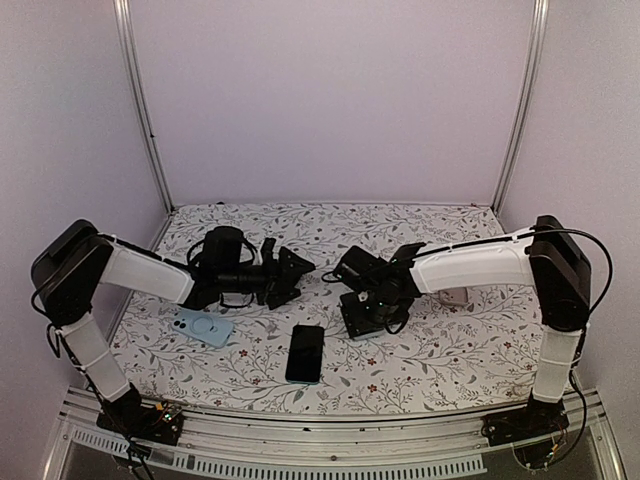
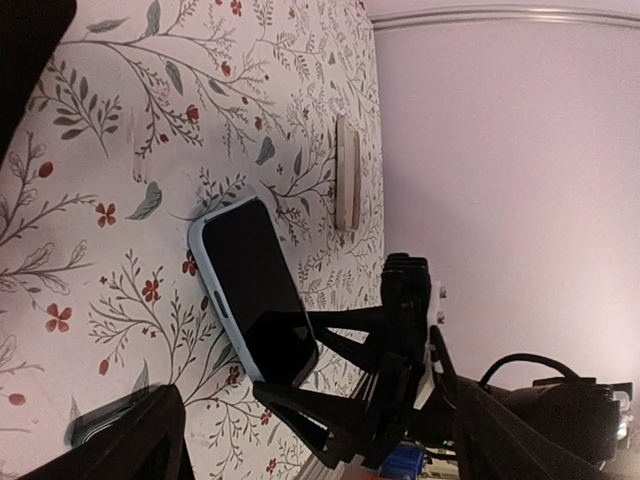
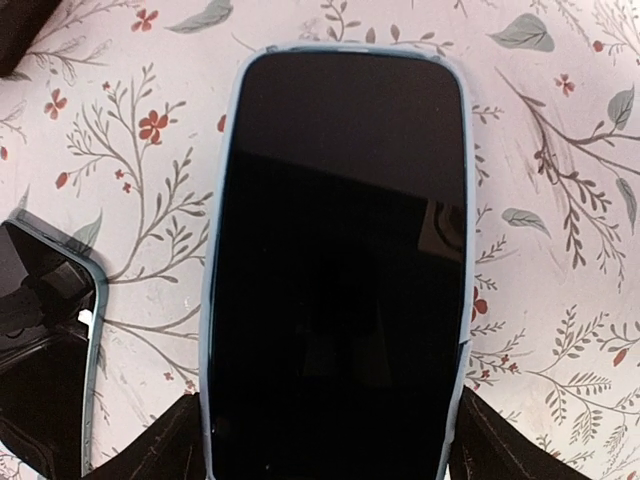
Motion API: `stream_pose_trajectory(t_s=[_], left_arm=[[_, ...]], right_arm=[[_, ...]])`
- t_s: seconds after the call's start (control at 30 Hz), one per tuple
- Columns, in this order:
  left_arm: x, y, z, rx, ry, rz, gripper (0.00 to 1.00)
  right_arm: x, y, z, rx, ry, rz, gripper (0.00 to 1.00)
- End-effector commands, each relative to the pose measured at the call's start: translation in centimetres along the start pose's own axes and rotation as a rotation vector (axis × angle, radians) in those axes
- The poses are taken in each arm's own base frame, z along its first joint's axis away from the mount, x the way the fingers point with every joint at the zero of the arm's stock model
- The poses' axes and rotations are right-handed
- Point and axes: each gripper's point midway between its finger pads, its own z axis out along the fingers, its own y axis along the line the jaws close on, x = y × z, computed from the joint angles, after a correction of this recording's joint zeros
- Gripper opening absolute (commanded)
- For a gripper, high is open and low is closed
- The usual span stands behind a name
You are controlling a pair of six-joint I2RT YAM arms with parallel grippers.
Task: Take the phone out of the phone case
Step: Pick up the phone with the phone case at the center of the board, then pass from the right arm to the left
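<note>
The phone (image 3: 335, 270) is held screen up just above the table (image 1: 440, 350), a little right of the middle, and sits inside the pale blue phone case (image 3: 210, 330), whose rim shows all round the dark glass. The right pincer (image 3: 330, 398) stands low over its near end, its 2 fingers (image 3: 165, 445) spread to the case's width, 1 pressed against each long edge. A second phone (image 1: 305, 352), also screen up, lies just to its left, nearer the front edge. The left pincer (image 1: 292, 272) hangs above the table left of centre, pointing right, wide open and empty. A pale blue slab (image 1: 203, 326) with camera lenses lies below it, and a beige block (image 1: 452, 297) sits by the right arm.
</note>
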Motion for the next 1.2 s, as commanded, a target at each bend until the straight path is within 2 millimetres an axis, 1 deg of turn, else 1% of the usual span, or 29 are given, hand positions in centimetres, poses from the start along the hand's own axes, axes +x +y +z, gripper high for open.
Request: stream_pose_trajectory(t_s=[0.0, 0.2, 0.47, 0.7, 0.8, 0.97, 1.07, 1.17], left_arm=[[-0.1, -0.2, 0.6, 0.023, 0.016, -0.011, 0.95], [0.1, -0.3, 1.4, 0.030, 0.032, -0.021, 0.94], [0.9, -1.1, 2.4, 0.045, 0.061, -0.043, 0.94], [1.9, 0.3, 4.2, 0.001, 0.087, -0.144, 0.91], [2.3, 1.0, 4.9, -0.046, 0.096, -0.167, 0.89], [2.9, 1.3, 6.3, -0.070, 0.119, -0.196, 0.84], [2.9, 1.7, 7.0, -0.098, 0.118, -0.197, 0.83], [2.7, 2.1, 7.6, -0.115, 0.107, -0.198, 0.81]], right_arm=[[-3.0, 0.3, -2.9, -0.044, -0.135, 0.034, 0.51], [-3.3, 0.6, -3.2, -0.066, -0.150, 0.031, 0.51], [-3.1, 0.1, -2.6, -0.102, -0.135, 0.069, 0.51], [-3.4, -0.4, -2.8, -0.175, -0.137, 0.125, 0.51], [-3.2, -0.5, -2.7, -0.210, -0.135, 0.148, 0.52], [-2.8, -0.4, -2.4, -0.272, -0.124, 0.183, 0.52], [-2.8, -0.7, -2.3, -0.296, -0.127, 0.211, 0.52], [-2.5, -0.5, -2.4, -0.339, -0.117, 0.228, 0.52]])
